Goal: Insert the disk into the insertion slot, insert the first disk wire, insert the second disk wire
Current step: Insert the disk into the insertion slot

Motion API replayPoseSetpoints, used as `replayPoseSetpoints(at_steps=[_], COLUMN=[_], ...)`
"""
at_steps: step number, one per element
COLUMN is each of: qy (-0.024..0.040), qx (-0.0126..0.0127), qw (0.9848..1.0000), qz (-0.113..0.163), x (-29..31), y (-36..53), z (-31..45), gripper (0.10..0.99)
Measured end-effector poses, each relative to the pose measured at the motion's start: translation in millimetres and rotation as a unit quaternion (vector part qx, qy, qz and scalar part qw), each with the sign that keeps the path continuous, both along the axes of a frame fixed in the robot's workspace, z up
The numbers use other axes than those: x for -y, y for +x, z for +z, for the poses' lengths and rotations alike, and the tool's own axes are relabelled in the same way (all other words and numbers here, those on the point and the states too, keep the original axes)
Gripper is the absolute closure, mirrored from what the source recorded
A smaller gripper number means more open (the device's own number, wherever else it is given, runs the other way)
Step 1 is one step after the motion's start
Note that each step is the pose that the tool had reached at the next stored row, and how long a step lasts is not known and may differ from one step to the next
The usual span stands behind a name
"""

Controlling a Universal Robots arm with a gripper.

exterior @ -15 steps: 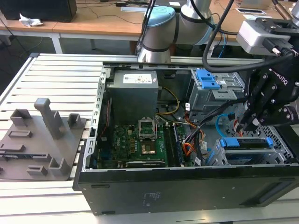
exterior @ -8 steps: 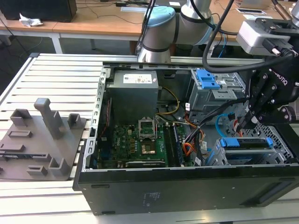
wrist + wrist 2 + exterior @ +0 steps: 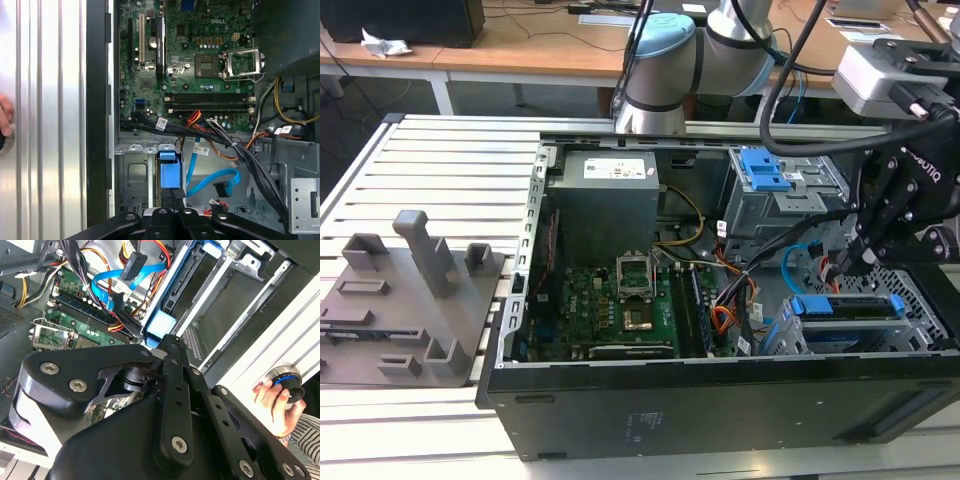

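Note:
The disk [image 3: 845, 306], in its bright blue carrier, lies in the insertion slot [image 3: 918, 300], a grey perforated cage at the exterior view's right. My gripper [image 3: 861, 262] is shut, its tip at the carrier's blue end [image 3: 167, 170] in both wrist views [image 3: 160, 329]. The second disk wire [image 3: 215, 177], a light-blue cable, loops loose beside the cage with its black plug [image 3: 222, 189] free. The first disk wire [image 3: 161, 255], red, orange and black strands, hangs near it, unplugged as far as I can see.
The open computer case holds a green motherboard [image 3: 620, 300] and a taller grey bay with a blue latch [image 3: 765, 170]. Black cable bundles [image 3: 240, 150] cross beside the cage. A person's hand [image 3: 277, 400] rests on a knob outside the case. A grey fixture [image 3: 410, 290] lies on the slatted table.

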State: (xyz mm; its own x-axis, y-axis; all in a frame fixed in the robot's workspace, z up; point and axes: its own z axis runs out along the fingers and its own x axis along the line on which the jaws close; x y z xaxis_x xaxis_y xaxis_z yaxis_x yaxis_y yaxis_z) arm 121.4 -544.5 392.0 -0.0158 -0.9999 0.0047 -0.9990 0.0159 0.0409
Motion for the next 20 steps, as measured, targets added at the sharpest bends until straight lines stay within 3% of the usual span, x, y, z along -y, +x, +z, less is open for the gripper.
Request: replayPoseSetpoints(at_steps=[8, 17, 20], qy=[-0.0001, -0.0001, -0.0002], qx=[-0.0001, -0.0001, -0.0001], qw=[1.0000, 1.0000, 1.0000], qz=[0.000, 0.000, 0.000], x=[0.0, 0.0, 0.0], y=[0.6, 1.0, 5.3], z=[-10.7, -29.9, -32.4], gripper=[0.980, 0.980, 0.980])
